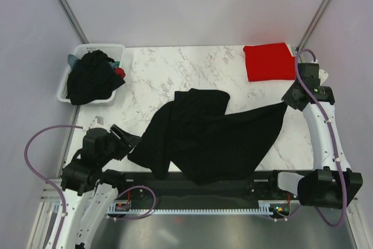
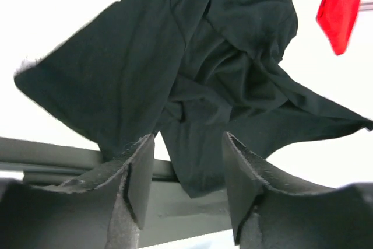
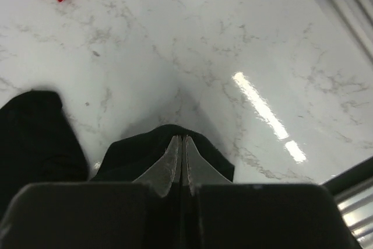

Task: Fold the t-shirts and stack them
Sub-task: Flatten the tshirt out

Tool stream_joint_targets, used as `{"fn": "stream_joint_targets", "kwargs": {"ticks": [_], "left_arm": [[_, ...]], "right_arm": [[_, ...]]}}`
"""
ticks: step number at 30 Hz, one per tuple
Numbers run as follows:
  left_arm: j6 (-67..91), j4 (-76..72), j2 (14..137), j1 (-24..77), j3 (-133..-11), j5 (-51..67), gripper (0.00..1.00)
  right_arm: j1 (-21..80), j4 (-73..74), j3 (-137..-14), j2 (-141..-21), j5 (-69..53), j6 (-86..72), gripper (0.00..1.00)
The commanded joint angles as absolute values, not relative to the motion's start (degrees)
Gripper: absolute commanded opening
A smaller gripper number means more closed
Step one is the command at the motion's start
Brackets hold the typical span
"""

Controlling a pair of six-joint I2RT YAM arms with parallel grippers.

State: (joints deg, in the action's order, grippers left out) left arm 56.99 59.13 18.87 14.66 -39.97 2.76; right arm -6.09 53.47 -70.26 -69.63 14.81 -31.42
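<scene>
Early days by the looks: red t-shirt folded at upper right of the table, black t-shirt rumpled mid-frame, corner pinched in the shut right end effector, left end effector half-open and empty, more dark shirts waiting in the upper-left basket.

You're looking at a lab test cell: plain pale panels on bare metal struts box in a marble-patterned bench, with a left arm and right arm, trailing purple cables, bolted to a rail at its near edge.
</scene>
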Motion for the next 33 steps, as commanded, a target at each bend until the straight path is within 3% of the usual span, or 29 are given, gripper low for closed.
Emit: {"fn": "stream_joint_targets", "kwargs": {"ticks": [1,9,18,25,33], "left_arm": [[49.8,53.1,25.4,14.8,-41.2,1.8,0.55],[43.3,29.3,60.0,19.9,-46.7,3.1,0.48],[37.4,20.1,91.7,22.1,-61.7,1.7,0.48],[34.8,15.8,105.6,22.1,-70.8,4.2,0.50],[35.4,14.0,110.7,23.4,-74.8,5.0,0.50]], "right_arm": [[-5.7,46.6,-66.5,-68.3,2.7,-30.8,0.00],[-1.5,43.0,-57.2,-66.8,0.2,-30.4,0.00],[-0.4,39.9,-52.7,-66.4,-2.2,-30.1,0.00],[-0.4,38.8,-51.8,-67.7,-2.5,-28.5,0.00],[-0.4,36.9,-50.1,-69.5,-2.3,-27.6,0.00]]}}
